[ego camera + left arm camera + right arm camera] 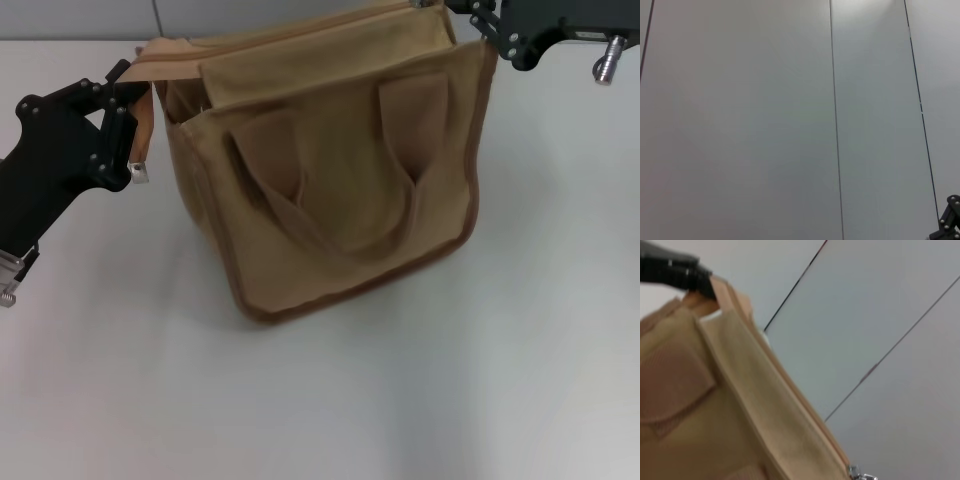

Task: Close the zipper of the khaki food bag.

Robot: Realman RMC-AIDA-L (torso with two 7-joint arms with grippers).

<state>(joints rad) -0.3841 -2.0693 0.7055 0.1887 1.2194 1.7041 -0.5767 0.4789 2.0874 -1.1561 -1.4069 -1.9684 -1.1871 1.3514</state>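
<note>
The khaki food bag stands tilted on the white table, its looped handle lying against the front. The zipper runs along the bag's top edge. It also shows in the right wrist view, with its silver pull tab at the end nearest that camera. My left gripper is shut on the khaki tape end at the bag's left corner; it shows far off in the right wrist view. My right gripper is at the bag's top right corner, next to the pull tab.
The white table spreads around the bag, with a grey panelled wall behind it. The left wrist view shows only this wall and a black bit of arm.
</note>
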